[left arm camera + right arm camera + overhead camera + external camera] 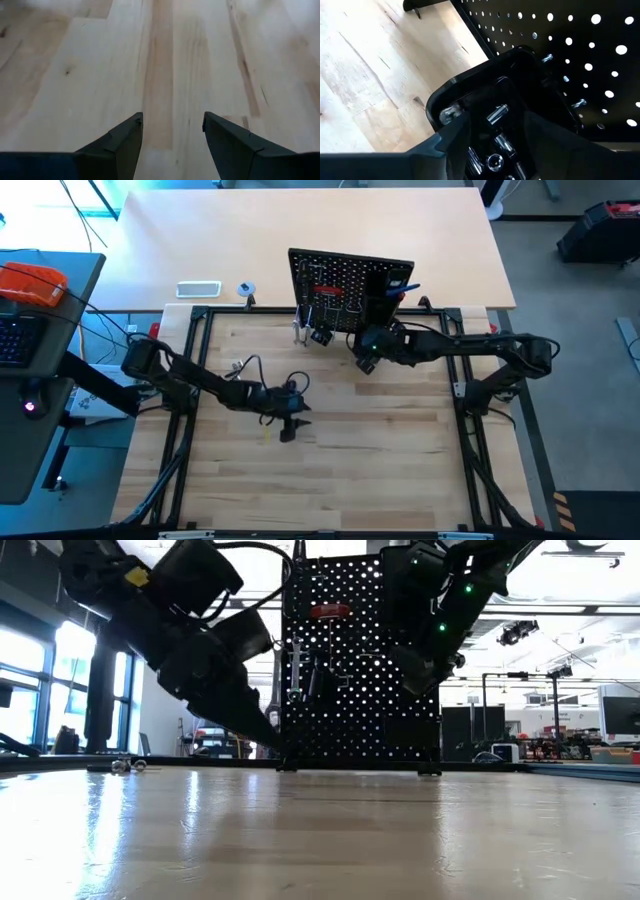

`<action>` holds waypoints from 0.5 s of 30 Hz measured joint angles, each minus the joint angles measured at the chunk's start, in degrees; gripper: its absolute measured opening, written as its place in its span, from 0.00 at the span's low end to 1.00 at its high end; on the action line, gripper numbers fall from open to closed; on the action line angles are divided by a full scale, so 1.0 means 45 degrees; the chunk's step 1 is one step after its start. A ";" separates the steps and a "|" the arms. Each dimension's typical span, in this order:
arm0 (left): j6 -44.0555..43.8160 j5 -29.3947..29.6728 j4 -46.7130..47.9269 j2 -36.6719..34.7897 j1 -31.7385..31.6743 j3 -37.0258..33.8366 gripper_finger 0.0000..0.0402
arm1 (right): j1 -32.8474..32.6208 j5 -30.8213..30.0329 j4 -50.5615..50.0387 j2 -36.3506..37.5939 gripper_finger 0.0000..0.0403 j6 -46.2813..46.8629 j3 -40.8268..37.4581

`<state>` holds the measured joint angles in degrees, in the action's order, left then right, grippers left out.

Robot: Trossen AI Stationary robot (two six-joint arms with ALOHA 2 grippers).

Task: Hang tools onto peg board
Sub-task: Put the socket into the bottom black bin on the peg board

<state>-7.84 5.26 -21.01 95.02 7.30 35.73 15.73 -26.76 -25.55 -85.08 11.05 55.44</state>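
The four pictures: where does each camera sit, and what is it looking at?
High view: above the table, looking down at a slant; both arms, peg board.
Low view: at table height, looking level at the board; both arms hang in.
Left wrist view: on the left arm, facing bare table; open left claw.
Right wrist view: on the right arm, facing the box holder; right claw.
High and low views share the board.

One peg board (345, 285) stands on one table (330, 470). Two arms reach in, each with one gripper: left (288, 427), right (366, 358). On the board hang one red-handled tool (330, 611), one silver wrench (295, 668), one blue tool (402, 288) and one box holder (485, 110) with at least six metal pieces inside.
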 joint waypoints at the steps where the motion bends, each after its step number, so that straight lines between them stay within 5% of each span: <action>1: 0.0007 0.0000 0.0240 -0.0140 -0.0044 0.0000 0.50 | 0.0000 0.0000 0.0021 0.0000 0.45 -0.0008 0.0000; 15: 0.1001 0.0127 0.1762 -0.2173 -0.0488 0.0000 0.50 | -0.1126 -0.0198 0.0177 0.0000 0.46 0.0430 0.0000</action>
<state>-3.33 5.83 -13.08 85.24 5.11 35.73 10.66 -27.65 -24.75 -85.08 12.99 55.44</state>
